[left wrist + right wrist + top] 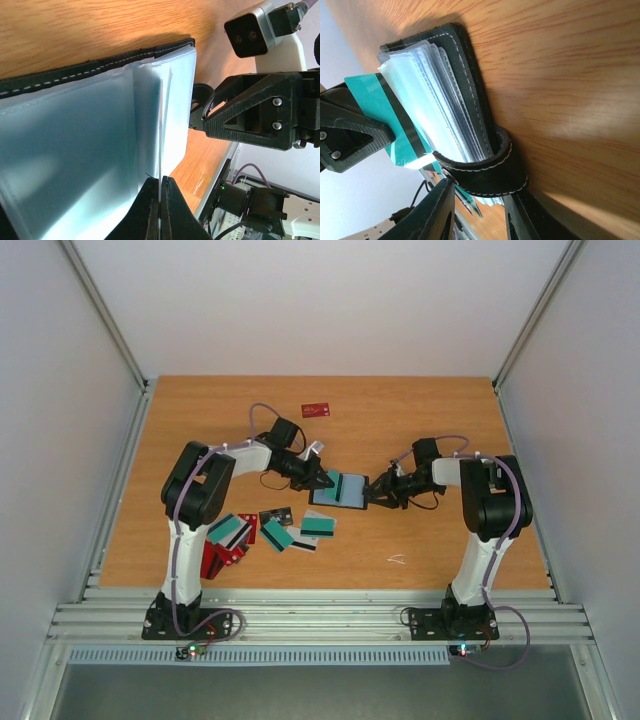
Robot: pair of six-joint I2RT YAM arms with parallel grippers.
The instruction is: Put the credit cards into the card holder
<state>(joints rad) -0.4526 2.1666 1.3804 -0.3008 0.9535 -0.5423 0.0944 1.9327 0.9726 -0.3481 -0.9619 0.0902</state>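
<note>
Counter [200, 420]: card holder [352, 492] lies open at its middle, a gripper at each end.
Right gripper [372, 495] grasps the card holder at its strap end. Left gripper [322, 480] is clenched on a teal card [375, 100], which sits partly under a clear sleeve [420, 95]. Loose credit cards [270, 530] lie toward the near-left corner, one red card [316, 409] by the far edge.

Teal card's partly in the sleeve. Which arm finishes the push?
Left. Left pincer is shut on the teal card at the sleeve mouth; right pincer grips the card holder by its strap, steadying it.
</note>
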